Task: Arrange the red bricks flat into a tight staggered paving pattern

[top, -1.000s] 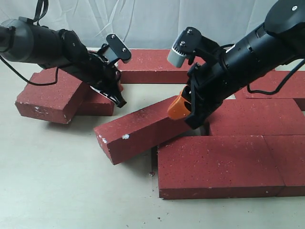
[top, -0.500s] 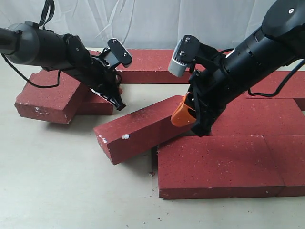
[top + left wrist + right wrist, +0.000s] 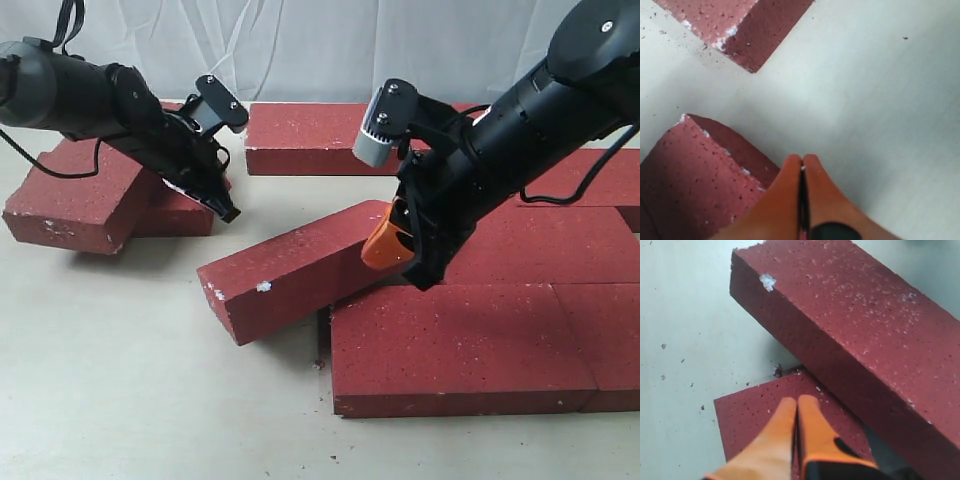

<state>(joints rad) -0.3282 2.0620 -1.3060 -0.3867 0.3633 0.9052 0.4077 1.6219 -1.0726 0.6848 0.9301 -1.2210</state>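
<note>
Both sides pinched shut and empty, and the stacked bricks (image 3: 70, 200) have slid left.
The left tool (image 3: 228, 212) has drawn back with them, farther from the laid bricks (image 3: 460, 340). The right tool (image 3: 385, 245) stays at the raised end of the tilted brick (image 3: 290, 270) — not yet flat, so the paving waits.

Pale surface (image 3: 120, 400) w/ red bricks (image 3: 460, 350) on it: flat group rt side, two overlapping lt, one at back.
</note>
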